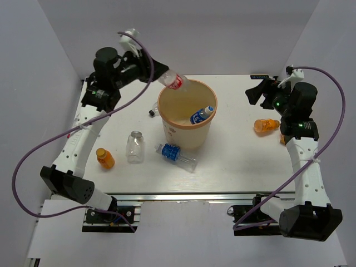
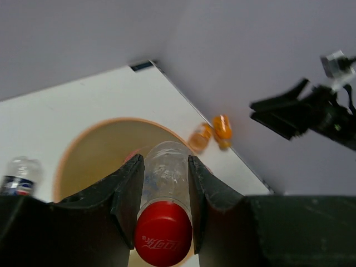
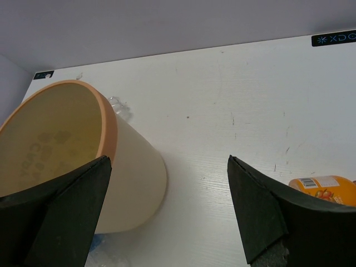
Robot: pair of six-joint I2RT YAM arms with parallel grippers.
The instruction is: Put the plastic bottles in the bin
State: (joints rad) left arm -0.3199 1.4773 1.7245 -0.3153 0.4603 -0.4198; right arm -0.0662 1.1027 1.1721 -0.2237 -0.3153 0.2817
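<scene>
My left gripper (image 1: 160, 77) (image 2: 166, 186) is shut on a clear bottle with a red label and red cap (image 1: 174, 82) (image 2: 164, 225), held tilted over the far-left rim of the beige bin (image 1: 167, 119) (image 2: 69, 158). Inside the bin lies a blue-labelled bottle (image 1: 202, 114). On the table stand an unlabelled clear bottle (image 1: 134, 147) and an orange bottle (image 1: 104, 158). Another blue-labelled bottle (image 1: 177, 155) lies in front of the bin. A second orange bottle (image 1: 266, 125) (image 3: 324, 188) lies at the right. My right gripper (image 1: 257, 92) (image 3: 167, 214) hangs open, holding nothing.
A clear bottle with a black cap (image 1: 151, 114) lies left of the bin. White walls close in the table on the left, back and right. The bin's wall (image 3: 136, 178) is close to my right gripper's left finger.
</scene>
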